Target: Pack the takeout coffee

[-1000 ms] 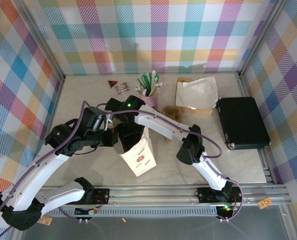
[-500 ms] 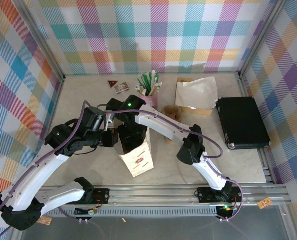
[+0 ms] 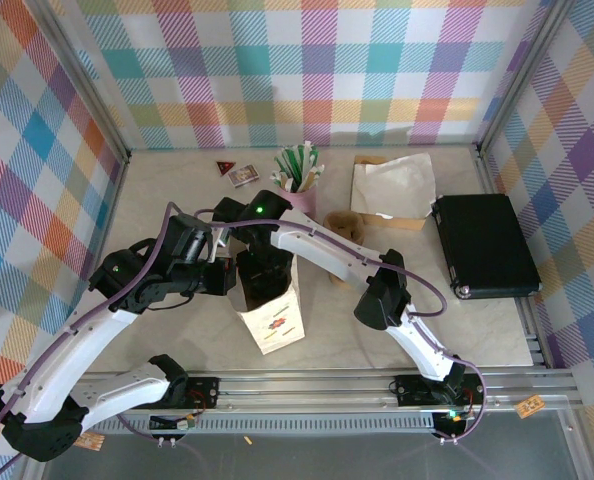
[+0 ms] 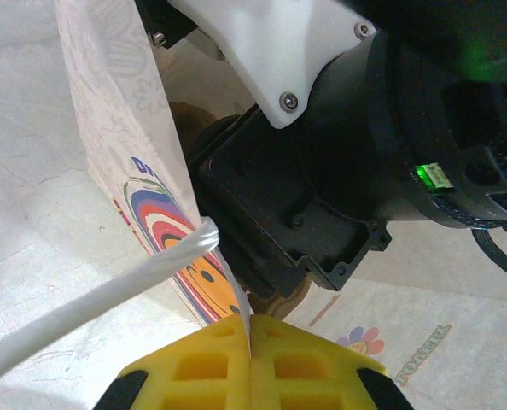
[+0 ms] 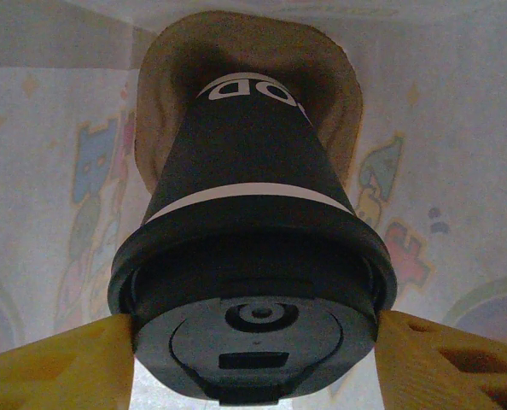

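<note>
The right gripper [image 5: 253, 354] is clamped on the takeout coffee [image 5: 252, 205], one yellow pad [image 5: 57, 363] against each side of the cup at its black lid [image 5: 253, 337]. Both pads are cut off by the bottom edge of the wrist view.

The cup is inside the paper bag [image 3: 274, 322], with printed walls around it and a brown cup holder below. Whether its base touches that holder cannot be told. In the bag's dim light the cup's side looks dark with a pale band, and the lettering near its base is half hidden by the curve.

Seen from above, the right arm's black wrist [image 3: 260, 272] reaches down into the bag's mouth and covers what is inside. The bag stands near the front middle of the table [image 3: 457, 330].

The left gripper [image 4: 249, 342] is closed on the bag's rim. The paper edge runs down between its two yellow pads [image 4: 224, 337], which are cropped at the frame's bottom. The bag's white cord handle [image 4: 100, 299] crosses in front, blurred.

Well apart at the right lies a black case [image 3: 485, 245]. Behind the bag are a flat stack of pale paper [image 3: 395, 182], a pink cup of stirrers [image 3: 299, 172] and small sachets [image 3: 239, 172], too small to read. A brown object [image 3: 342, 228] is partly hidden by the right arm.
</note>
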{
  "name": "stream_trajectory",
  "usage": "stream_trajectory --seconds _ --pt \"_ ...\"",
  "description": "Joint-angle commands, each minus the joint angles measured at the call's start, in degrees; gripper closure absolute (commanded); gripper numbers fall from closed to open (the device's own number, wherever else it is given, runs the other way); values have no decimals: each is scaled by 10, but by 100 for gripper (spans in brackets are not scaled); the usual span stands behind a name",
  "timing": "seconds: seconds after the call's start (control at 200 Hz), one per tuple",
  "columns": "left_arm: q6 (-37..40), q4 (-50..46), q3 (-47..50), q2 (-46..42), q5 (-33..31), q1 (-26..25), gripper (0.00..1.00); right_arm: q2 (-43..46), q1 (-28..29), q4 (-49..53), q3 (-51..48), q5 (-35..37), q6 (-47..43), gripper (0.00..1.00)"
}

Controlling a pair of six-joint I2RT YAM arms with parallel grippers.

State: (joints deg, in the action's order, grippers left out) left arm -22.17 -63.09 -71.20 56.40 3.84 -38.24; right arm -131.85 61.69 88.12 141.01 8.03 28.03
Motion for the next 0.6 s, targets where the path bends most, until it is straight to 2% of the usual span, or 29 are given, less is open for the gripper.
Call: stream_trajectory --seconds 0.0,0.595 --pt "6 14 2 13 -1 -2 100 40 46 -2 4 2 10 31" --pt "7 12 17 -1 4 -2 100 58 43 -66 -98 -5 40 19"
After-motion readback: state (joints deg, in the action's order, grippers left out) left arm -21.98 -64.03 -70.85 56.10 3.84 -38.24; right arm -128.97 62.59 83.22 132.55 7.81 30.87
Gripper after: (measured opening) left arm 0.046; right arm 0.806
